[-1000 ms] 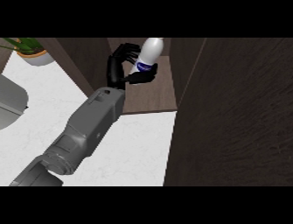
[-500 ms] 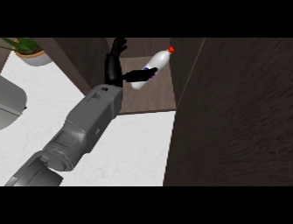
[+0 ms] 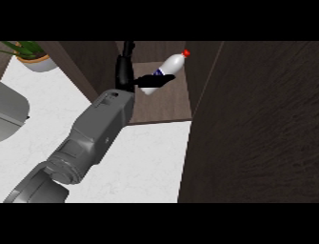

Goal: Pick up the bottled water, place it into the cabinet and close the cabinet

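The left robot hand (image 3: 125,71) is seen opened, fingers straight and apart, thumb laid against the tilted bottled water (image 3: 169,68) inside the open cabinet (image 3: 158,107).

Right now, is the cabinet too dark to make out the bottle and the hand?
Head view: the bottled water shows bright white against the dark cabinet, easy to see; the black left hand nearly merges with the shaded cabinet back, its fingers only a thin dark streak; the white counter is evenly lit, with no glare.
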Tool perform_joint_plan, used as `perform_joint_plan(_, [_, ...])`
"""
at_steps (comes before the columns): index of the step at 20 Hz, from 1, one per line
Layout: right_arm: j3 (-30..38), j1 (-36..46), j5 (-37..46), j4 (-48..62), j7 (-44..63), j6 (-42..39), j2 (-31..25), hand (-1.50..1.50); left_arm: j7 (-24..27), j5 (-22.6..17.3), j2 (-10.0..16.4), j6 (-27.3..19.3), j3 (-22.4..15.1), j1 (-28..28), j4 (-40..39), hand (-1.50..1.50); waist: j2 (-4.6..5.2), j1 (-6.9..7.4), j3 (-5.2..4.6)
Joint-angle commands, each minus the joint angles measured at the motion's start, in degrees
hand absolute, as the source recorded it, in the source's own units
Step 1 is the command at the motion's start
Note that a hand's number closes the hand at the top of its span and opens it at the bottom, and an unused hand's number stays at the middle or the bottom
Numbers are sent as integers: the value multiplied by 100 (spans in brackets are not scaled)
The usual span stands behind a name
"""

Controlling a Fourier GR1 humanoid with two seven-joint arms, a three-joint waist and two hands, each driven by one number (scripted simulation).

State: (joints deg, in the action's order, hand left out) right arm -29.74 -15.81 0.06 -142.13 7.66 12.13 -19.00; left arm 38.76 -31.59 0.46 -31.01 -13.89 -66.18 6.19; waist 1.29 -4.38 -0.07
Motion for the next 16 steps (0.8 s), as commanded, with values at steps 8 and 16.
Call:
perform_joint_plan(8, [190, 121, -121, -124, 209, -46, 72, -150, 180, -177, -45, 1483, 64, -64, 636, -150, -30, 43, 2])
perform_joint_plan(16, [64, -458, 34, -649, 193, -208, -95, -150, 70, -649, -45, 2122, -126, 701, 1482, -150, -124, 195, 4])
